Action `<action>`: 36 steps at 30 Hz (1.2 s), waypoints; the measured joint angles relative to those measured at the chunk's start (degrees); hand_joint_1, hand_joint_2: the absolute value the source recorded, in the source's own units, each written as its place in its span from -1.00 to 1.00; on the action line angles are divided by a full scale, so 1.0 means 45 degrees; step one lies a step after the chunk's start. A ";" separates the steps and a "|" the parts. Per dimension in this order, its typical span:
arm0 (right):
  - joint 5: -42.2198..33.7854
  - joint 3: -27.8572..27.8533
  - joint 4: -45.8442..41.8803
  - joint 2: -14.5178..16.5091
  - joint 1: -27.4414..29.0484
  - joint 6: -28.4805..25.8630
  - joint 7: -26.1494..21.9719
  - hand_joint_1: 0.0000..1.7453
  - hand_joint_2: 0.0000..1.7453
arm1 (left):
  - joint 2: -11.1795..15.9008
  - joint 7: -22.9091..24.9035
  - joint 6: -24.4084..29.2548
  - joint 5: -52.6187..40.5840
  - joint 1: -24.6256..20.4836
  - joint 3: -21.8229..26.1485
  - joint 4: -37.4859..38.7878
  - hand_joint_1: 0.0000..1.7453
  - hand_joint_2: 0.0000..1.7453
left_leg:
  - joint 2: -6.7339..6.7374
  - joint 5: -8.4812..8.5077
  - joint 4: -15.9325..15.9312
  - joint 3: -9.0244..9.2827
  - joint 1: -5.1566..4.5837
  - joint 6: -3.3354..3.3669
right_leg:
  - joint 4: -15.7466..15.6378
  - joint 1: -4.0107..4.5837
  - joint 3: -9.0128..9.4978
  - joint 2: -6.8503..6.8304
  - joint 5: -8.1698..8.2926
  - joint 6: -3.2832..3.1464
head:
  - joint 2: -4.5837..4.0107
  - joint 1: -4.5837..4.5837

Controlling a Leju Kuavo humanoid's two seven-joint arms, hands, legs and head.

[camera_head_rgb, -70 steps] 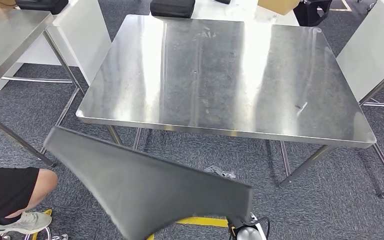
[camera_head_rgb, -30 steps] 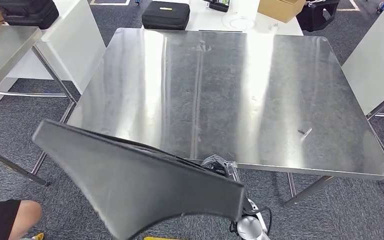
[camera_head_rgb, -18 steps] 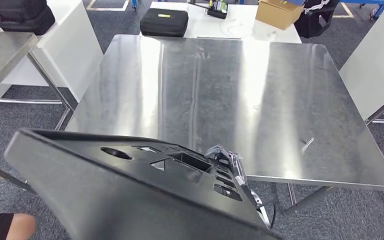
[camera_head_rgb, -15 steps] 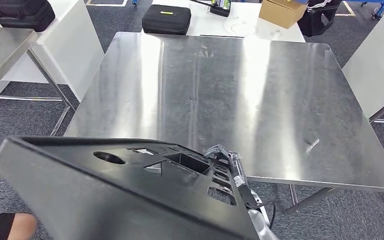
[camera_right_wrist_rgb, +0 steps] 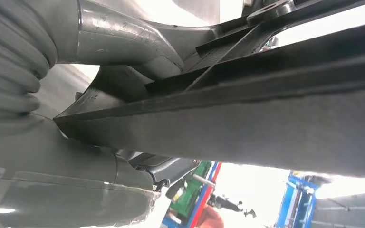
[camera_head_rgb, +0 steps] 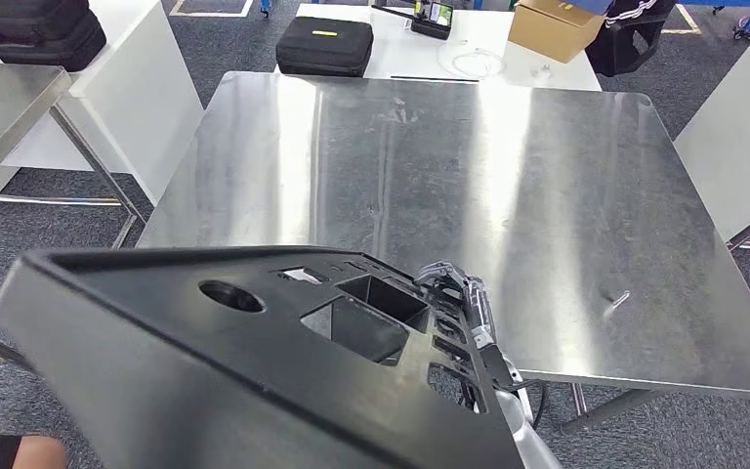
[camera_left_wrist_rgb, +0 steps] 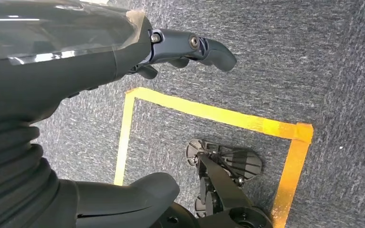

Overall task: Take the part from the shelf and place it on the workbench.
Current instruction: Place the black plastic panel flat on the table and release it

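1. The right robot hand (camera_head_rgb: pixel 454 293) holds the big black part (camera_head_rgb: pixel 244 371) by its right end, fingers (camera_head_rgb: pixel 469 303) clamped along the edge; the right wrist view shows the thumb (camera_right_wrist_rgb: pixel 123 45) pressed on one face and the rest of the hand under the other.
2. The part hangs in the air, tilted, its cut-outs facing up. It sits low in the head view, its far corner just over the near edge of the steel table (camera_head_rgb: pixel 547 195), and it is not touching the steel.
3. The left robot hand (camera_left_wrist_rgb: pixel 190 47) hangs over the carpet and yellow floor tape (camera_left_wrist_rgb: pixel 209 114), fingers apart, holding nothing.
4. The risk, as I judge it: one hand grips a wide panel at one end, so the free end may sag or twist out of the grip.
5. Lowered too soon, the near side could catch the table edge and tip toward the floor.
6. A person's knee (camera_head_rgb: pixel 20 454) is near the free end, so a swing that way could strike it.
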 joint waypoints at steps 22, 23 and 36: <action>0.0115 -0.0010 0.1735 0.0382 -0.1035 -0.0760 -0.0219 1.00 1.00 | 0.0107 0.0267 -0.0030 -0.0026 -0.0015 -0.0009 0.0012 -1.00 1.00 | 0.0001 0.0619 0.0008 -0.0552 0.0065 0.0451 | 0.3760 -0.0011 -0.1521 -0.0019 -0.1830 0.0247 | 0.0000 0.0011; 0.0134 -0.0014 0.1855 0.0379 -0.1070 -0.0777 -0.0210 1.00 1.00 | 0.0097 0.0284 -0.0035 -0.0027 -0.0004 -0.0012 0.0012 -1.00 1.00 | -0.0021 0.0528 0.0008 -0.0425 0.0068 0.0430 | 0.3315 -0.0022 -0.1477 -0.0022 -0.1431 0.0358 | 0.0000 0.0012; 0.1844 -0.0296 0.4015 0.0202 -0.2313 -0.3181 0.0345 1.00 1.00 | 0.0115 0.0387 -0.0228 -0.0227 -0.0030 -0.0174 0.0017 -1.00 1.00 | -0.0006 0.0179 -0.0266 0.0277 -0.0029 0.0295 | -0.0080 0.0009 -0.0083 -0.0022 0.0102 0.0080 | 0.0000 -0.0006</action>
